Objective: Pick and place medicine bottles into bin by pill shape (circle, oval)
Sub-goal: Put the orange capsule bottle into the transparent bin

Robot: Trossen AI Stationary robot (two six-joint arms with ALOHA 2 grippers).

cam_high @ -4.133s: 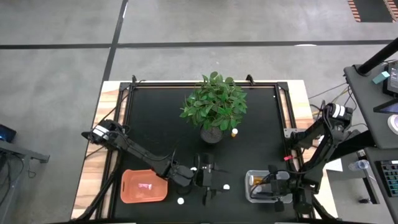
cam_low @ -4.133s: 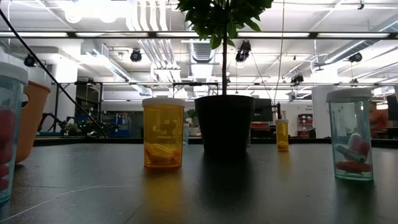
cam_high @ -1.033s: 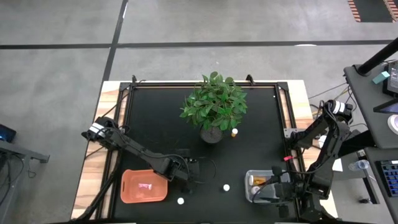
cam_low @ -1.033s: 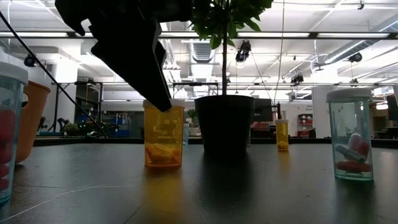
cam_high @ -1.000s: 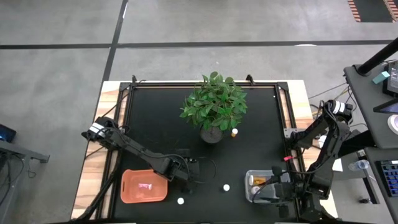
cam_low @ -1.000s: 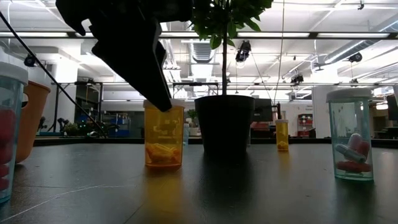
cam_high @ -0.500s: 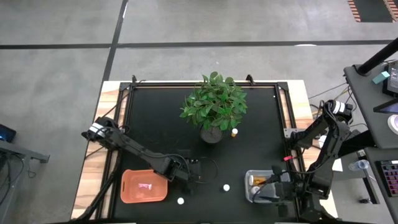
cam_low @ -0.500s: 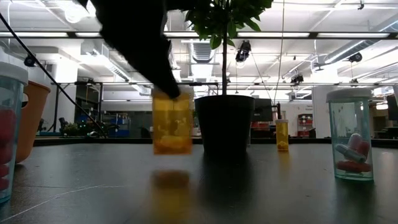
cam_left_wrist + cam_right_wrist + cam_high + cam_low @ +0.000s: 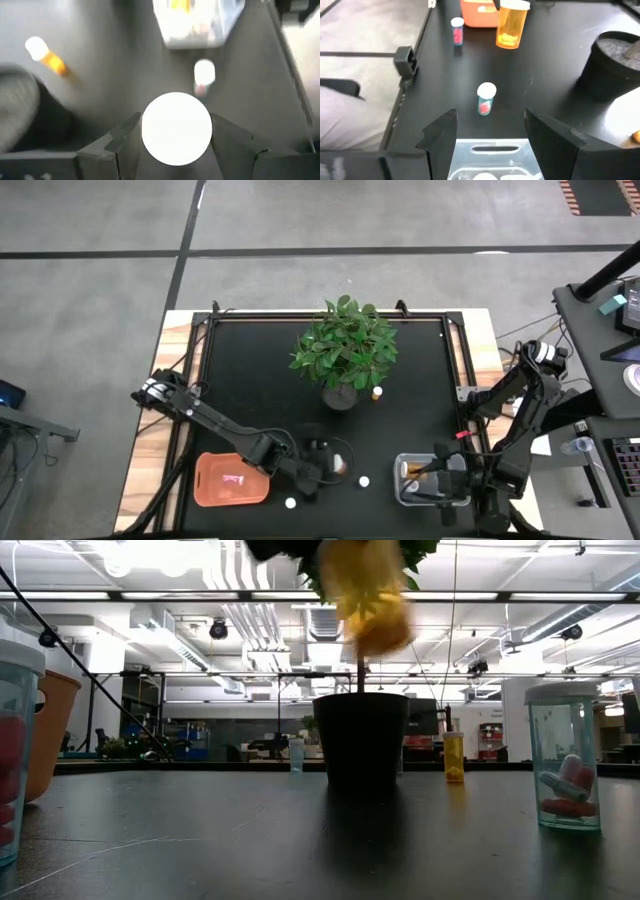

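Left gripper [image 9: 333, 467] fingers clamp an orange bottle [image 9: 372, 595] aloft, mid-carry; next it needs the matching bin (orange bin [image 9: 232, 479] at 9 o'clock, clear bin [image 9: 421, 481] at 3). Right gripper [image 9: 490, 131] hovers spread over the clear bin

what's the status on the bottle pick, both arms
Left gripper shut on orange bottle, lifted off the table. Right gripper open, over clear bin. Path clear.
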